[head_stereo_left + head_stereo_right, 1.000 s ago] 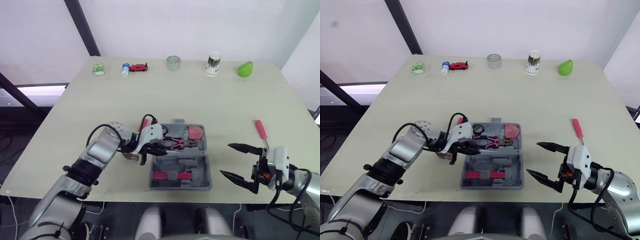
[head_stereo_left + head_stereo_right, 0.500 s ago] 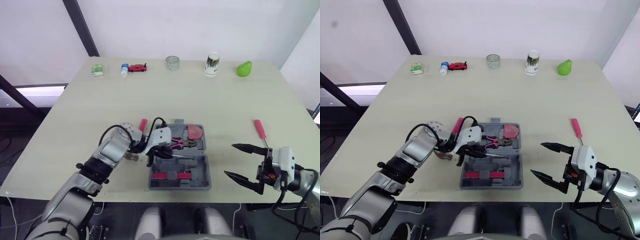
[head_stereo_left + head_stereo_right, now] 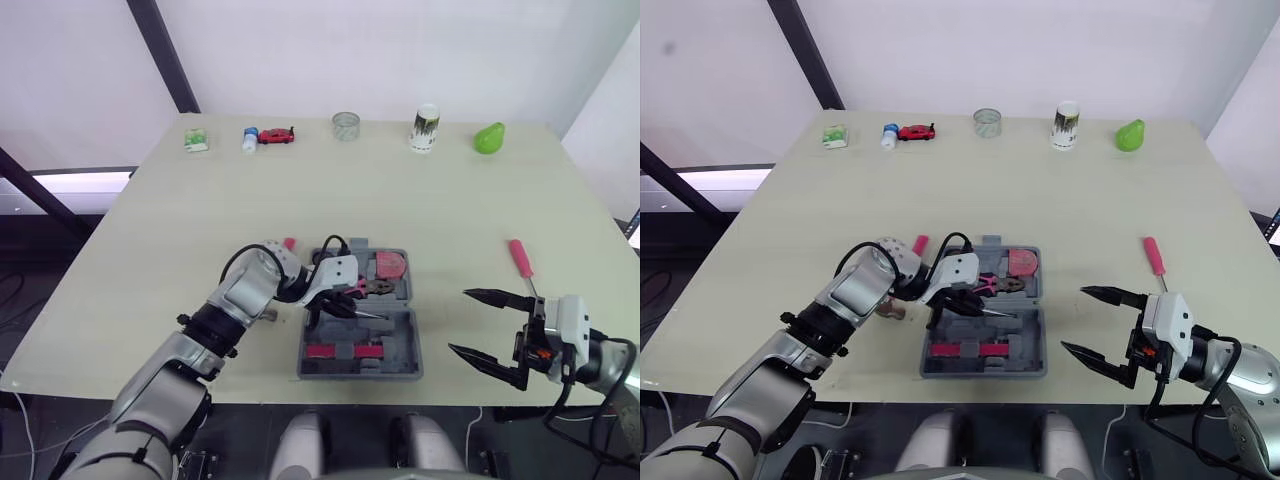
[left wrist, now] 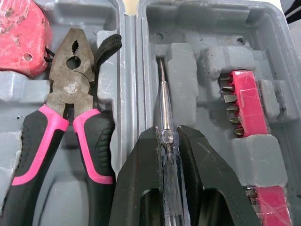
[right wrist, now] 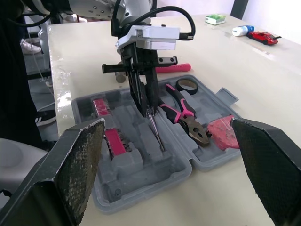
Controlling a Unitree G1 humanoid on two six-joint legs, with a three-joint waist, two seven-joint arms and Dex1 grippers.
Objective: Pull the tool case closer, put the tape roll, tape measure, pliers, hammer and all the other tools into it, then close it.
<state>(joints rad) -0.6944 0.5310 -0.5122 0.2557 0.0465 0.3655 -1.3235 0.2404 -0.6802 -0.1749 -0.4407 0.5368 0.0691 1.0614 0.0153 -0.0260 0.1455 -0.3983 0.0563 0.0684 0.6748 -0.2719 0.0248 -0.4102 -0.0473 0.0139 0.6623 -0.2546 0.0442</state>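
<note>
The grey tool case (image 3: 404, 345) lies open near the table's front edge. In its far half are pink-handled pliers (image 4: 70, 108), a red tape measure (image 3: 391, 265) and a black tape roll (image 5: 187, 84). Its near half holds pink bit racks (image 4: 244, 101). My left gripper (image 4: 168, 134) is shut on a clear-handled screwdriver (image 4: 163, 99), whose shaft lies low over a slot in the near half. A hammer with a pink handle (image 5: 174, 69) lies on the table left of the case. A pink screwdriver (image 3: 521, 258) lies to the right. My right gripper (image 3: 458, 320) hangs open right of the case.
Along the table's back edge stand a green-and-white box (image 3: 196, 139), a small bottle (image 3: 249, 138), a red toy car (image 3: 277, 134), a clear cup (image 3: 346, 125), a can (image 3: 425, 128) and a green pear (image 3: 489, 137).
My left gripper has carried the clear screwdriver rightward, from the case's left edge to over its near half. The right gripper has barely shifted and stays open.
</note>
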